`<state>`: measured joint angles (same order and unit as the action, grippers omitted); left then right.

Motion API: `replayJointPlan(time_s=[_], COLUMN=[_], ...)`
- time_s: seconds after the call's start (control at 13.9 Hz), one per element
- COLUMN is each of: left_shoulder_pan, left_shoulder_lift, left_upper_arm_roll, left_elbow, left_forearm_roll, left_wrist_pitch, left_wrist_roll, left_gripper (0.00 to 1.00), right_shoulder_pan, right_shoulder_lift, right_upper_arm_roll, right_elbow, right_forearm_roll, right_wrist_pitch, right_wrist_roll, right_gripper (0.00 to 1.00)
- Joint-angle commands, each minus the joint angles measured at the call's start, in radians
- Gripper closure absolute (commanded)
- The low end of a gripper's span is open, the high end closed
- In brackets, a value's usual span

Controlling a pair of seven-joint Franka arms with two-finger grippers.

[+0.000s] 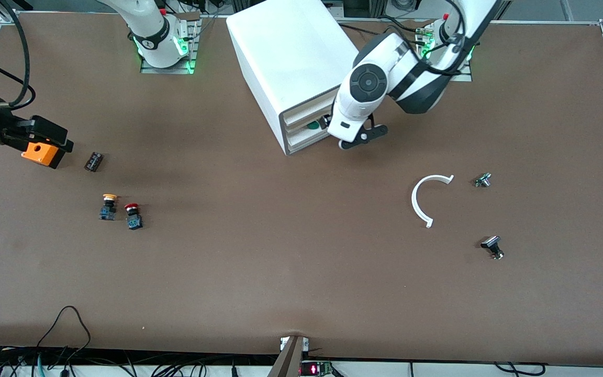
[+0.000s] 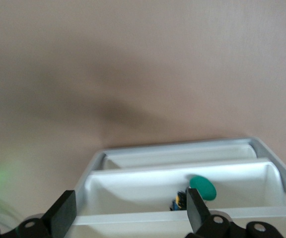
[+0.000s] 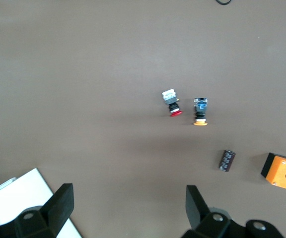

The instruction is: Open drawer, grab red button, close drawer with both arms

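Left hand [image 2: 128, 213], fingers wide, was at the flat white plastic drawer [image 2: 182, 186], half hiding a green-capped item [image 2: 203, 187]; right hand [image 3: 128, 213] hovered wide over the brown desk [image 3: 108, 74].

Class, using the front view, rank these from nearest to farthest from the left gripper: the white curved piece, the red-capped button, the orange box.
Measured from the left gripper, at the cabinet's drawers:
1. White curved piece, toward the left arm's end of the table.
2. Red-capped button, toward the right arm's end, beside the orange-capped one.
3. Orange box, at the right arm's end.
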<state>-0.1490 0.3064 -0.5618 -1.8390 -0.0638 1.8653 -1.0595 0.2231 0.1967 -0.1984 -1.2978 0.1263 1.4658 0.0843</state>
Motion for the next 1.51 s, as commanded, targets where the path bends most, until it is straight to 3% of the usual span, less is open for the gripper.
replayJointPlan(time_s=[0.0, 0.14, 0.36, 0.5, 0.72, 0.86, 1.22, 1.44], left_shoulder_pan=[0.080, 0.135, 0.221, 0.291, 0.354, 0.377, 0.378, 0.295], left_shoulder_lift=[-0.006, -0.013, -0.013, -0.013, -0.013, -0.015, -0.073, -0.183], left_upper_arm_roll=[-0.003, 0.003, 0.000, -0.001, -0.001, -0.013, 0.016, 0.182], left_elbow=[0.105, 0.144, 0.297, 0.395, 0.507, 0.515, 0.506, 0.356], left_forearm_roll=[0.039, 0.048, 0.145, 0.156, 0.151, 0.147, 0.147, 0.127], left_wrist_pitch=[-0.107, -0.120, -0.268, -0.400, -0.494, -0.550, -0.630, -0.530], left_wrist_roll=[0.155, 0.275, 0.497, 0.654, 0.782, 0.791, 0.891, 1.016], left_gripper=[0.02, 0.02, 0.02, 0.02, 0.02, 0.02, 0.02, 0.02], right_shoulder_pan=[-0.169, -0.220, -0.284, -0.283, -0.281, -0.278, -0.278, -0.280], right_shoulder_lift=[-0.055, -0.110, -0.239, -0.278, -0.312, -0.312, -0.312, -0.309], right_upper_arm_roll=[0.172, 0.226, 0.289, 0.298, 0.330, 0.332, 0.327, 0.324], right_elbow=[-0.052, -0.128, -0.337, -0.383, -0.437, -0.431, -0.431, -0.416], right_forearm_roll=[-0.036, -0.043, -0.047, -0.065, -0.128, -0.169, -0.165, -0.166], right_wrist_pitch=[-0.001, 0.030, 0.161, 0.168, 0.179, 0.166, 0.143, 0.140], right_wrist_roll=[0.031, 0.037, 0.038, 0.075, 0.086, 0.080, 0.011, -0.030], right_gripper=[0.00, 0.00, 0.00, 0.00, 0.00, 0.00, 0.00, 0.00])
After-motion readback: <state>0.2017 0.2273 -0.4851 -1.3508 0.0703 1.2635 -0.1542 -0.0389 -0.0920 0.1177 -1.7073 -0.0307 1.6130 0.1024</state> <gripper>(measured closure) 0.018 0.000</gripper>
